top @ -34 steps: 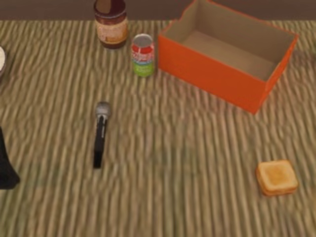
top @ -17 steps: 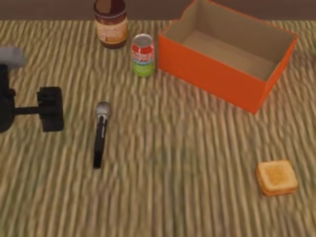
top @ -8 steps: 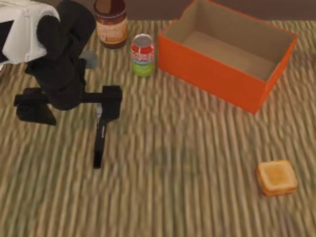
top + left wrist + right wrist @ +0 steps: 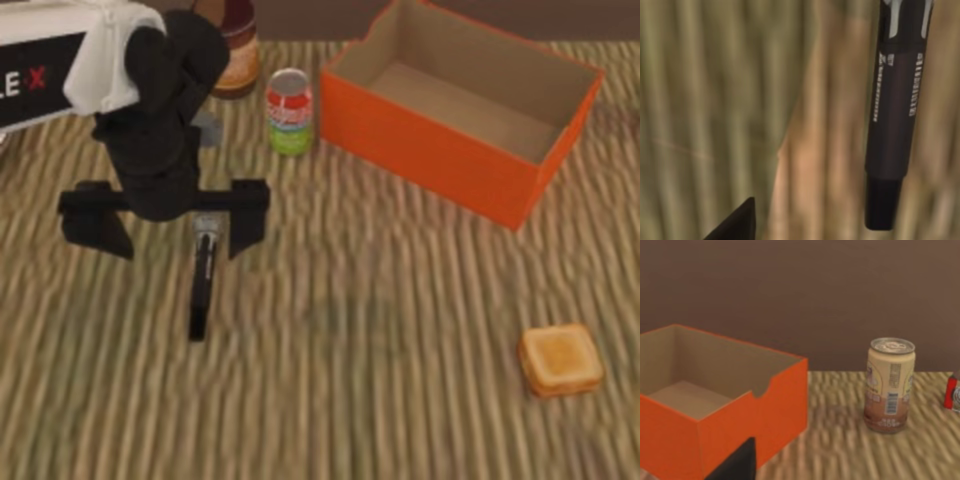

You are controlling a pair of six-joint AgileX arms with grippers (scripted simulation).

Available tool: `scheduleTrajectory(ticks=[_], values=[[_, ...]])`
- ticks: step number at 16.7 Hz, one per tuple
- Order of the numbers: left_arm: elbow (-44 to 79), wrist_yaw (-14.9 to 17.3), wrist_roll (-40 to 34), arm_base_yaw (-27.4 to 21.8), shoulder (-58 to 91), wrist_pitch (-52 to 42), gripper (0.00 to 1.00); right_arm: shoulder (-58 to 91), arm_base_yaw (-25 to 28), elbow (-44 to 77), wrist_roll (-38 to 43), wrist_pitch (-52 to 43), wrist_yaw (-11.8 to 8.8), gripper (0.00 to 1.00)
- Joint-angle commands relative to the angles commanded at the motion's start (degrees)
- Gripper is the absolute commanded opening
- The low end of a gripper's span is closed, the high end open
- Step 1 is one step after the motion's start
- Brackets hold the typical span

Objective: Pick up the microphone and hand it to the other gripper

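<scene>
The left gripper (image 4: 165, 222) is hovering with its fingers spread wide apart over the head of the microphone (image 4: 201, 283). The microphone is lying flat on the table (image 4: 400, 400), below the red-and-green can (image 4: 289, 111) in the top view, ungrasped.

Even soft light, faint shadows, mild blur

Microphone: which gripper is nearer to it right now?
Left. The left gripper hovers open over the microphone head end; the right gripper is outside the top view, near the orange box.
</scene>
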Motion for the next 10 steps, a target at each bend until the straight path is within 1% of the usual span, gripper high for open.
scheduleTrajectory(ticks=[4,10], values=[[-1.31,0.03,0.22,0.25,1.18,2.34,1.00,0.00,0.00,0.00,0.00,0.00,0.00,1.00],[-7.45,0.10,0.58,0.46,8.62,16.45,1.00,0.00,0.00,0.00,0.00,0.00,0.00,1.00]])
